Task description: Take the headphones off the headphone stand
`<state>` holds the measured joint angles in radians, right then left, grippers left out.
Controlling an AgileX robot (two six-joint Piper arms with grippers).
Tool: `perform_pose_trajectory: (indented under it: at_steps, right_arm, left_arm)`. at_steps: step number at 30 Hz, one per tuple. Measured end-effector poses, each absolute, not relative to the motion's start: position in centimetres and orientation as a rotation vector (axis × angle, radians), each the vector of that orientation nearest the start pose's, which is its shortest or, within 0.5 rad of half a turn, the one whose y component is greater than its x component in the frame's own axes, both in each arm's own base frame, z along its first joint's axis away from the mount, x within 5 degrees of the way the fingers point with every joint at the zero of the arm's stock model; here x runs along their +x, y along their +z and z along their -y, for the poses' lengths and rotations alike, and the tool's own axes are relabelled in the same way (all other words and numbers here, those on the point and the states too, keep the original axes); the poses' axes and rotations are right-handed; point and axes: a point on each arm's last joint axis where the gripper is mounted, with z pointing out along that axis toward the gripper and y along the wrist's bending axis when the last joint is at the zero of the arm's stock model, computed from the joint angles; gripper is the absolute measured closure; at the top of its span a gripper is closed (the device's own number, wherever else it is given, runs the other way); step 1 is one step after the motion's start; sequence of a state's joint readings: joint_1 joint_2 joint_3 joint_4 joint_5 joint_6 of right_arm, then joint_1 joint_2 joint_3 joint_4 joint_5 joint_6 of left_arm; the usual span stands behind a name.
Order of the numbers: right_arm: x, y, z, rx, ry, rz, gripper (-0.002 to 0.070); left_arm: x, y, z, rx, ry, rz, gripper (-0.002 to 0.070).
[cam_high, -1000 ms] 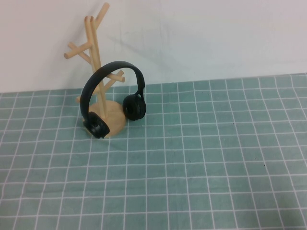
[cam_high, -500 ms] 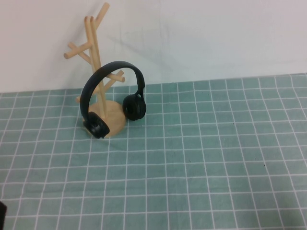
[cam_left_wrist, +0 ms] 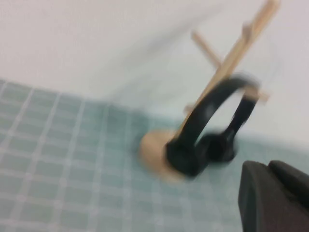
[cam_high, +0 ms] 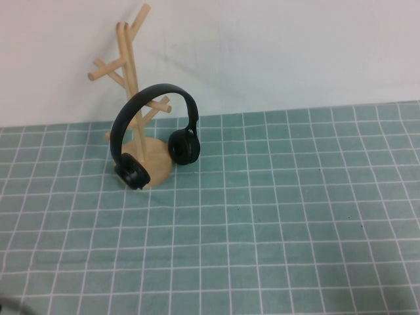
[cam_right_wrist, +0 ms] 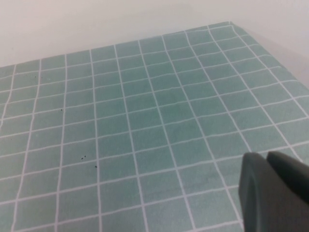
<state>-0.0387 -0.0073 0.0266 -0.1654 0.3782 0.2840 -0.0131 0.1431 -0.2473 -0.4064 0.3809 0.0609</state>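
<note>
The black headphones (cam_high: 184,146) hang by their headband on a lower branch of the light wooden headphone stand (cam_high: 130,62) at the back left of the table, with the ear cups down by the round base. In the left wrist view, which is blurred, the headphones (cam_left_wrist: 208,105) and the stand (cam_left_wrist: 234,50) lie ahead of my left gripper (cam_left_wrist: 267,166), which is shut, empty and well short of them. My right gripper (cam_right_wrist: 266,157) is shut and empty over bare cloth on the right side. Neither gripper's fingers show in the high view.
A green cloth with a white grid (cam_high: 275,223) covers the table. A white wall (cam_high: 295,46) stands right behind the stand. A dark sliver of the left arm (cam_high: 3,306) shows at the near left corner. The cloth's far edge shows in the right wrist view (cam_right_wrist: 227,23).
A dark part of the left arm came into the near left corner of the high view and has shifted lower. The headphones and stand have not moved.
</note>
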Motion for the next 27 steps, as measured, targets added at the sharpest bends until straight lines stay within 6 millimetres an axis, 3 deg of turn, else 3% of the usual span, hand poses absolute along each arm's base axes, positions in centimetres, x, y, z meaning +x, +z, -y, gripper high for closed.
perform_pose_trajectory:
  at_steps: [4,8,16,22,27]
  right_arm:
    - [5.2,17.1,0.8,0.200,0.006,-1.865,0.0685]
    - [5.2,17.1,0.8,0.200,0.006,-1.865,0.0685]
    - [5.2,17.1,0.8,0.200,0.006,-1.865,0.0685]
    - [5.2,17.1,0.8,0.200,0.006,-1.865,0.0685]
    - [5.2,17.1,0.8,0.200,0.006,-1.865,0.0685]
  left_arm:
    - [7.9,29.0,1.2,-0.040,-0.215,-1.943,0.0681]
    - [11.9,31.0,1.0,0.034,-0.130,-2.098,0.0681]
    - [20.8,31.1,1.6,0.221,-0.017,-2.301,0.0681]
    - [25.2,30.0,6.9,0.426,0.075,-2.355,0.0681]
    - [26.9,28.8,12.5,0.606,0.282,-2.336,0.0681]
